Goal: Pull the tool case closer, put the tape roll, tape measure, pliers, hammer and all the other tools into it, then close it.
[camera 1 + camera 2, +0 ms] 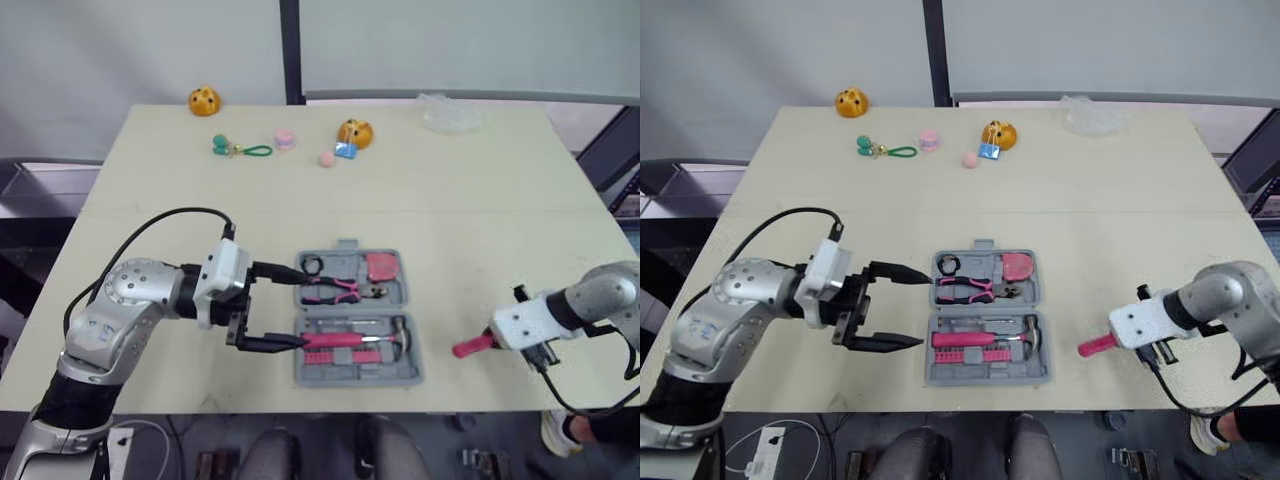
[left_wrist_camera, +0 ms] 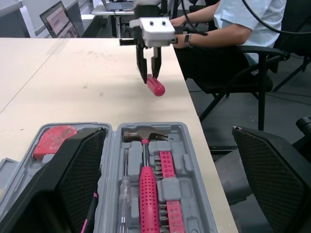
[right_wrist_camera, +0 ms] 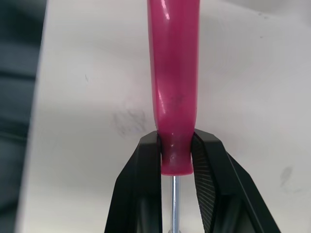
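Note:
The grey tool case [image 1: 350, 312] lies open near the table's front edge. It holds pink-handled pliers [image 1: 335, 290], a red tape measure [image 1: 383, 266], a small black roll [image 1: 312, 265] and a pink-handled hammer [image 1: 355, 340] beside a row of bits. My left gripper [image 1: 300, 310] is open at the case's left side, one finger [image 2: 73, 170] over the upper half and the other over the lower half. Right of the case, my right gripper [image 1: 492, 338] is shut on a pink-handled screwdriver [image 3: 172, 87], held just above the table with the handle pointing toward the case.
At the table's far side lie two orange figures [image 1: 204, 100] [image 1: 354, 132], a green keychain [image 1: 240, 150], small pink items [image 1: 285, 140] and a clear plastic bag [image 1: 450, 112]. A seated person [image 2: 243, 24] is beyond the front table edge, at its right end.

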